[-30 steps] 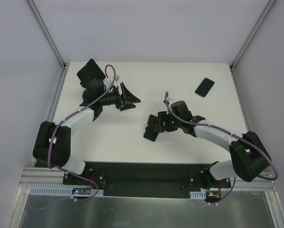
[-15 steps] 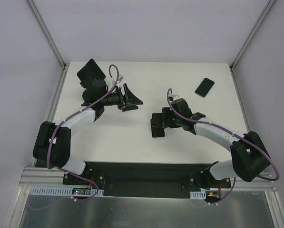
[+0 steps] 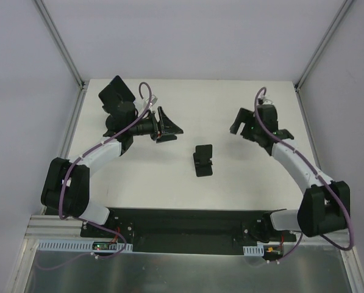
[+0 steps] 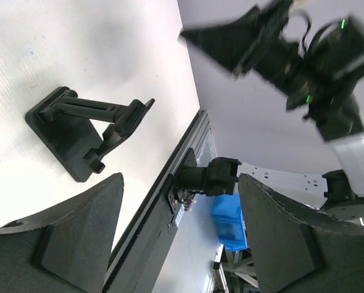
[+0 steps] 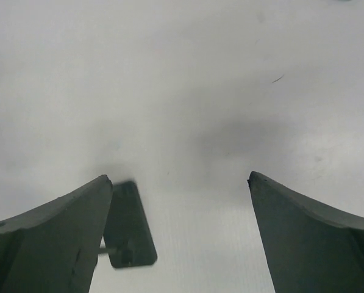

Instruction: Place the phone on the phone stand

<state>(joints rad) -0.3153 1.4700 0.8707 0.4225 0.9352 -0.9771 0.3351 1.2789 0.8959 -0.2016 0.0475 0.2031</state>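
The black phone stand stands in the middle of the table; in the left wrist view it shows with its arm folded out. My right gripper is open and empty, hovering at the back right. In the top view my right arm hides the phone. In the right wrist view the dark phone stand stands on the table, low beside my left finger, outside the open gripper. My left gripper is open and empty, left of the stand and apart from it, also in its wrist view.
A black square pad sits at the back left behind my left arm. The white table is walled on three sides, with frame posts at the back corners. A black rail runs along the near edge.
My right gripper has left the stand in the middle of the table and swung to the back right, over where the phone lay. The left arm has barely moved.
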